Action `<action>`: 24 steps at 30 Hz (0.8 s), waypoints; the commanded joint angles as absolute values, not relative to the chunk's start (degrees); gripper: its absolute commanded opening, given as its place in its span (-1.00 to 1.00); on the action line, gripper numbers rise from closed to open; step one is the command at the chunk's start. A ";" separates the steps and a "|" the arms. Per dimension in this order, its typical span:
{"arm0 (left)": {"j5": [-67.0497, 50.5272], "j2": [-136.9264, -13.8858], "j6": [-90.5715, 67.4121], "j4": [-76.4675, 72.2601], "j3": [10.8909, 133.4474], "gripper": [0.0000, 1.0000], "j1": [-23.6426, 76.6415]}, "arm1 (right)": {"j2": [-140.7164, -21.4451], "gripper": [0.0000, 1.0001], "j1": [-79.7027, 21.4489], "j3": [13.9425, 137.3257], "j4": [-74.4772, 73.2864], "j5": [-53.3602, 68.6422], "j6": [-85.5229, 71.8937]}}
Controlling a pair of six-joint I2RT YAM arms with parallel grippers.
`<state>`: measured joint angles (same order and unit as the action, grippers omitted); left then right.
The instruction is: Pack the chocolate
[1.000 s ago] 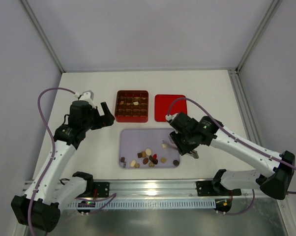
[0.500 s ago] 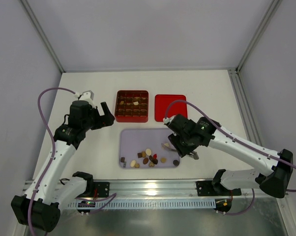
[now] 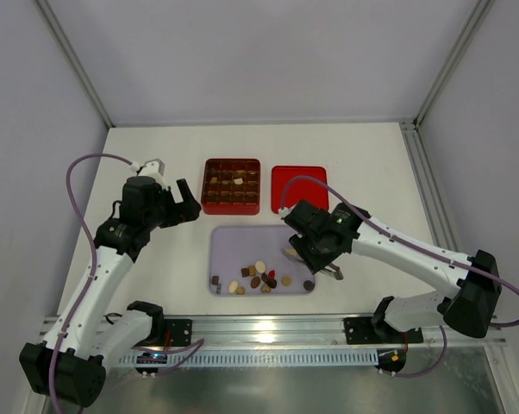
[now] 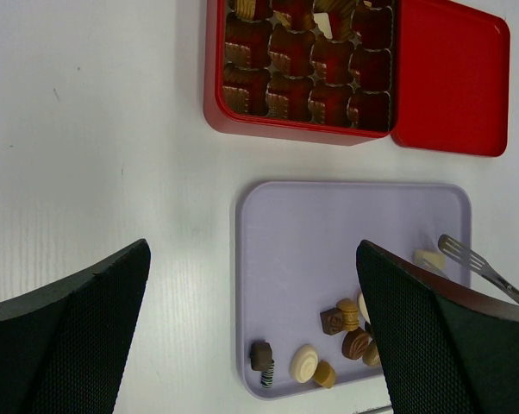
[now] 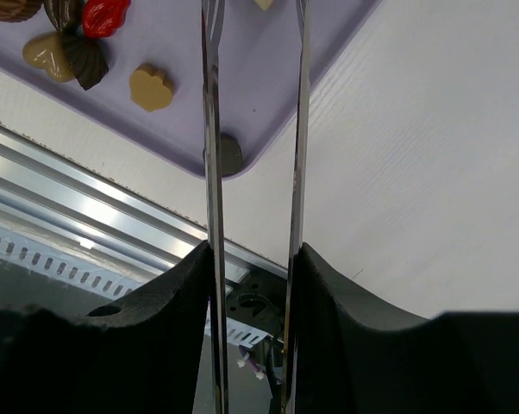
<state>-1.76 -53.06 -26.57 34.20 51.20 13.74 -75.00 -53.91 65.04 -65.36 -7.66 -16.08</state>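
- While the left gripper point(image 3: 189, 203) hangs at centre-left of the overhead view, its jaws are spread wide and hold nothing.
- The right gripper point(image 5: 253, 267) is closed partway on thin metal tongs point(image 5: 210, 129), which end just beside a cream piece point(image 4: 429, 257) on the right side of the lilac tray point(image 3: 242, 241).
- Most chocolates point(image 3: 259, 278) lie loose along the tray's lower edge, at bottom centre.
- A few sit in compartments of the red box point(image 3: 231, 185) above, with the red lid point(image 3: 298, 188) to its right.

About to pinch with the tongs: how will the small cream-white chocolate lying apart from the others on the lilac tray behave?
The small cream-white chocolate looks smooth and rounded, so it may slip out between the thin metal tongs. It is tiny, so probably light and easily nudged across the smooth pale lilac tray. A hard squeeze would likely mark it.
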 commanded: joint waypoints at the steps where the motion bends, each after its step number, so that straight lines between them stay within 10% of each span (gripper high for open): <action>1: -1.93 -52.30 -26.28 33.49 52.47 0.99 13.45 | -75.50 -0.10 -54.05 67.24 -63.28 -9.14 -15.03; 24: -1.76 -51.85 -26.19 33.49 52.47 0.99 13.45 | -76.55 -0.35 -52.03 69.52 -64.07 -5.27 -14.68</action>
<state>-1.76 -53.04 -26.57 34.20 51.20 13.74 -76.53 -52.56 67.09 -64.55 -6.24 -15.18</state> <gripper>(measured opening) 0.996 0.344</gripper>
